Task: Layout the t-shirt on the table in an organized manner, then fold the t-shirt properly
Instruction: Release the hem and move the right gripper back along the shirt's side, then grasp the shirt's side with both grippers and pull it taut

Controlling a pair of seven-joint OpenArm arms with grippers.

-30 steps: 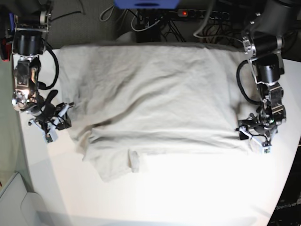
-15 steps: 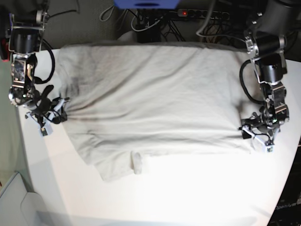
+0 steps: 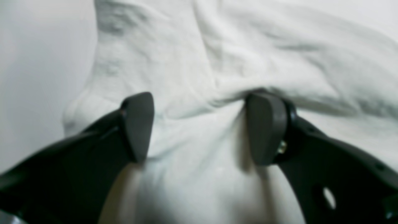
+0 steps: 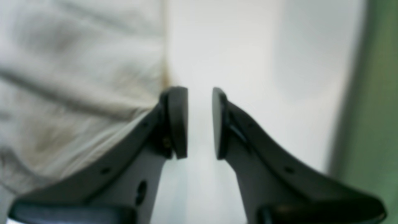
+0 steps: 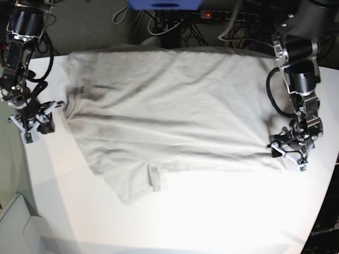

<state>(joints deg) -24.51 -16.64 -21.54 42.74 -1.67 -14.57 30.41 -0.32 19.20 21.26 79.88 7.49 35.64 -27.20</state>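
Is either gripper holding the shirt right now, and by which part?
Neither. The left gripper stands open over the shirt at its edge; the right gripper, jaws slightly apart, has only bare table between them, beside the shirt's edge.

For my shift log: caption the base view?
T-shirt spread on white table; right gripper off its edge, left gripper at its corner.

glare whitens the table [image 5: 212, 211]; wrist views seem blurred.

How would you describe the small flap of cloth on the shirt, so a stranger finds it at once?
Start at the white table, which the t-shirt mostly covers. Follow the shirt's near edge toward the base view's left. The flap is a narrow tab sticking up there, the only folded-over piece on that flat edge.
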